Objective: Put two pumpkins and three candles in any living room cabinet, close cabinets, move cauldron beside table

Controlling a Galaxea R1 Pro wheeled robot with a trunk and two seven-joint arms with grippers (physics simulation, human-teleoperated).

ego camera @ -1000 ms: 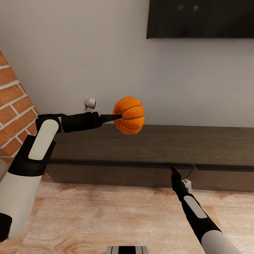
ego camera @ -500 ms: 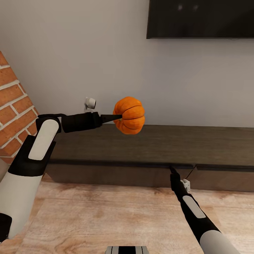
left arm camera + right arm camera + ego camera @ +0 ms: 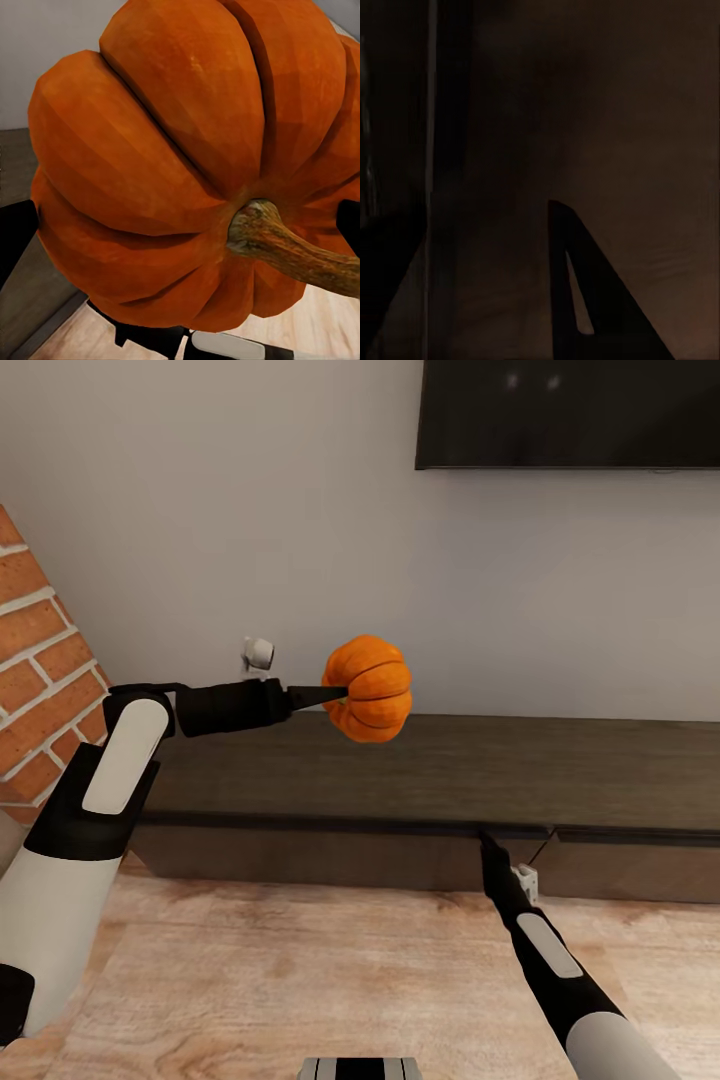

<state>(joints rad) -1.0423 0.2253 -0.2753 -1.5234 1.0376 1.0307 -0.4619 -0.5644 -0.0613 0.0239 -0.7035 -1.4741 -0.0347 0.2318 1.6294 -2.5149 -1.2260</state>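
Little moved: left gripper (image 3: 335, 695) still holds pumpkin (image 3: 369, 687) clamped above cabinet (image 3: 430, 770) top. Right gripper (image 3: 487, 843) has crept up to drawer front; finger spread unclear. Likely opening drawer next.

An orange ribbed pumpkin (image 3: 369, 688) hangs in the air, tilted, above the closed dark brown cabinet (image 3: 430, 780).

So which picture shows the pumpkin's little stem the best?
The left wrist view. There the pumpkin is very close, and its brown stem shows clearly against the orange ribs. In the head view the pumpkin is small, held up by the left gripper above the dark cabinet, and its stem can't be made out. The right wrist view is just dark wood.
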